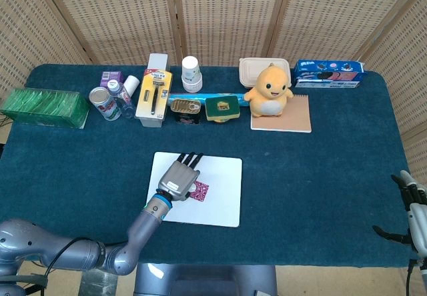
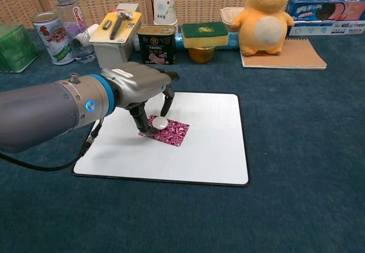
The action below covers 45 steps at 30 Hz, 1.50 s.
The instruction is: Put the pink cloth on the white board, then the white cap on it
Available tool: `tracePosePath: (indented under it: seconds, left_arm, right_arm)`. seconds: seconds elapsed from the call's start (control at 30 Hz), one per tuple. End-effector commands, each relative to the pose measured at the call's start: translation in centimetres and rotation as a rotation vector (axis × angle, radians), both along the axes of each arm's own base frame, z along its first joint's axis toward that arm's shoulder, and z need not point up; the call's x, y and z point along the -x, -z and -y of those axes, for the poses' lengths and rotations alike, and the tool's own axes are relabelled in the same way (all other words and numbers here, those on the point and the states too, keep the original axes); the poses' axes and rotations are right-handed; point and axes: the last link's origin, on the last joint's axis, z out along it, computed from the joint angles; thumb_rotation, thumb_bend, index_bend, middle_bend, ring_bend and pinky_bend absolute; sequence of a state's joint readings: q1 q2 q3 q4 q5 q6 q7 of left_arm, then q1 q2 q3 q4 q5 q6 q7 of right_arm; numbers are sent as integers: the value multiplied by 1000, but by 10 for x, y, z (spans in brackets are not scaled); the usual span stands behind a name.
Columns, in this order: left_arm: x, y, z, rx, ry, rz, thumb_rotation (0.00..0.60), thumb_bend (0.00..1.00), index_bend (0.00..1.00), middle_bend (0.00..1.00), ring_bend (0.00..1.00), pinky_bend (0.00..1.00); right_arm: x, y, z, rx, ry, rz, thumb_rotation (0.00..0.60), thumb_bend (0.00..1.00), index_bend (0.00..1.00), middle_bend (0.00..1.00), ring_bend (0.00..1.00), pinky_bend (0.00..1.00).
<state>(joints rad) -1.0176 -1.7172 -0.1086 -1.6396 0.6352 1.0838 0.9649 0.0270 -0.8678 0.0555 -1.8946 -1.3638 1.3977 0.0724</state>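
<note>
Left hand: the grey robot left hand is over the flat white board. Its fingers curl down around the small round white cap. The cap sits between the thumb and the fingers, so the hand holds it.

White cap: it is right above the small pink patterned cloth, at the cloth's left part. It looks like it touches the cloth or is just over it; the pictures do not show which.

Pink cloth: it lies flat on the white board, a bit left of the board's middle. In the head view the hand hides only the left part of the cloth.

White board: it lies on the dark blue table, near the front edge, left of the table's middle.

Right hand: the right hand shows only at the right edge of the head view, beside the table's front right corner. Its fingers are apart and hold nothing.

Back edge: a yellow plush toy sits on a brown notebook there.
</note>
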Motion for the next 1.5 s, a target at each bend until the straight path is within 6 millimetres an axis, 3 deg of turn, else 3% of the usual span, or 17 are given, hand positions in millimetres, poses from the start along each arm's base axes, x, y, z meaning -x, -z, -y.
tracePosePath:
  seconds: [0.03, 0.33, 0.53, 0.7, 0.77, 0.9, 1.0, 1.13, 1.33, 1.5]
  left_arm:
    - [0, 1, 0, 4, -7, 3, 600, 205, 456, 0, 0, 103]
    - [1, 1, -1, 16, -28, 16, 600, 181, 109, 0, 0, 103]
    - [0, -32, -1, -45, 10, 85, 600, 176, 13, 0, 0, 103]
    - [13, -70, 3, -120, 29, 122, 600, 154, 0, 0, 0, 103]
    - [32, -98, 10, -192, 35, 120, 600, 139, 0, 0, 0, 103]
    - [58, -125, 20, -261, 47, 106, 600, 118, 0, 0, 0, 104]
    - [106, -162, 43, -363, -9, 93, 600, 98, 0, 0, 0, 103]
    - [145, -188, 64, -414, -56, 156, 600, 66, 0, 0, 0, 103]
    - [198, -214, 102, -509, -169, 203, 600, 58, 0, 0, 0, 103]
    - [217, -220, 125, -553, -212, 207, 600, 58, 0, 0, 0, 103]
  right_arm:
    - [0, 0, 0, -1, 1, 0, 600, 106, 24, 0, 0, 0]
    - [0, 0, 0, -1, 1, 0, 600, 106, 25, 0, 0, 0]
    - [1, 0, 1, 0, 4, -3, 600, 106, 25, 0, 0, 0]
    - [0, 0, 0, 1, 1, -5, 600, 106, 25, 0, 0, 0]
    - [-1, 1, -1, 2, 0, -7, 600, 106, 25, 0, 0, 0]
    - [-2, 3, -2, -3, -4, -9, 600, 106, 24, 0, 0, 0]
    - [-3, 6, -2, -7, -5, -20, 600, 107, 25, 0, 0, 0]
    - [-2, 9, 0, -9, 1, -34, 600, 106, 25, 0, 0, 0]
    - [0, 11, 3, 17, -6, -97, 600, 107, 39, 0, 0, 0]
    - [1, 11, 8, 112, -62, -242, 600, 107, 86, 0, 0, 0]
